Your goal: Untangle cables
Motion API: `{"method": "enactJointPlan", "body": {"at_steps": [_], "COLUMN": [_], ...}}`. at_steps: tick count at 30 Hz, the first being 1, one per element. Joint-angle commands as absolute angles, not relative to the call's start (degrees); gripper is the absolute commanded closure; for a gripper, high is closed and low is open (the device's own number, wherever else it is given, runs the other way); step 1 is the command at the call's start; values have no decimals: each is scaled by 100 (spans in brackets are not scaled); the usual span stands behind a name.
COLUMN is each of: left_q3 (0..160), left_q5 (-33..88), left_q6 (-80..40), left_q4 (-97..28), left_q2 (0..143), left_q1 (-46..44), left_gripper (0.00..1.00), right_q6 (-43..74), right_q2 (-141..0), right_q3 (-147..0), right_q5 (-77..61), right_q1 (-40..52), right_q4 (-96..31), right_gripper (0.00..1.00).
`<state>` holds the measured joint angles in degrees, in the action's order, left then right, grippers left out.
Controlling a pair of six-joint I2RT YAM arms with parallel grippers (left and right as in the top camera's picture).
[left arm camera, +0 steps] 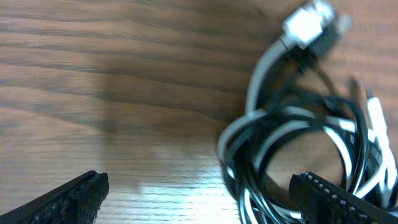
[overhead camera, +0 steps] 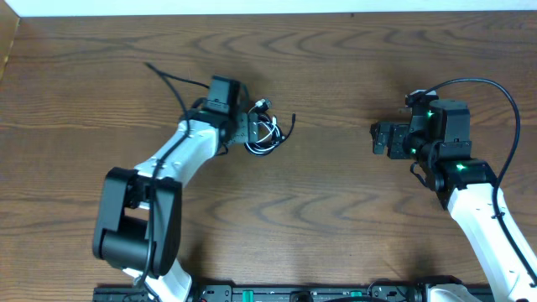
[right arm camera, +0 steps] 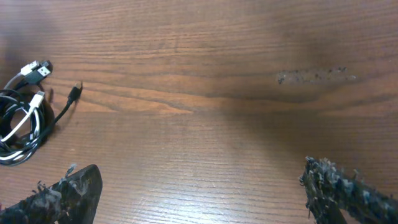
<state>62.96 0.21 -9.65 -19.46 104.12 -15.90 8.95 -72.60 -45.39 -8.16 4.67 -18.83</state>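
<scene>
A black cable (overhead camera: 277,138) and a white cable (overhead camera: 267,128) lie tangled in one small coil on the wooden table, left of centre. My left gripper (overhead camera: 249,132) is open right at the coil. In the left wrist view the black loops (left arm camera: 249,146) and white loops (left arm camera: 267,62) lie between its wide-open fingers (left arm camera: 205,196), close to the right finger. My right gripper (overhead camera: 382,138) is open and empty, well to the right of the coil. The right wrist view shows the black cable (right arm camera: 59,115), the white cable (right arm camera: 25,121) and the right gripper (right arm camera: 199,193).
The thick black wire of the left arm (overhead camera: 172,80) runs over the table behind that arm. The right arm's wire (overhead camera: 495,92) loops above its wrist. The table's far edge (overhead camera: 268,13) meets a white wall.
</scene>
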Motion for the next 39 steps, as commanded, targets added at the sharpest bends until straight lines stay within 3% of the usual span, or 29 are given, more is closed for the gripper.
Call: {"method": "enactJointPlan", "body": {"at_steps": [1, 5, 8, 11, 13, 21, 23, 25, 32, 39], "left_q3": [6361, 6361, 6361, 6361, 6361, 6364, 6364, 6364, 6364, 6364], "left_q5": [-45, 99, 104, 158, 480, 1332, 1852, 1905, 2016, 3148], "left_q6": [-56, 357, 360, 156, 143, -464, -969, -1409, -2401, -3616], "left_q4": [-1953, -1962, -1966, -1992, -2005, -1907, -1734, -1614, -1509, -961], "left_q2": [10722, 10951, 10995, 10945, 10886, 10256, 10071, 10009, 10005, 10005], "left_q1": [-1861, -2130, -2252, -2375, -2445, -2672, -2672, -2676, -2676, -2676], "left_gripper": [2, 5, 32, 68, 81, 91, 92, 92, 92, 93], "right_q6": [985, 985, 985, 985, 985, 985, 982, 980, 908, 891], "right_q2": [-7229, -7229, -7229, -7229, -7229, -7279, -7358, -7430, -7828, -7985], "right_q3": [-4648, -4644, -4644, -4644, -4644, -4639, -4639, -4639, -4639, -4639], "right_q5": [-856, -856, -856, -856, -856, -860, -1033, -1315, -2606, -3258], "right_q1": [454, 454, 454, 454, 454, 456, 460, 460, 497, 845], "right_q4": [-1885, -1887, -1887, -1885, -1885, -1885, -1887, -1883, -1780, -1354], "right_gripper": [1, 1, 1, 1, 1, 2, 14, 17, 21, 20]}}
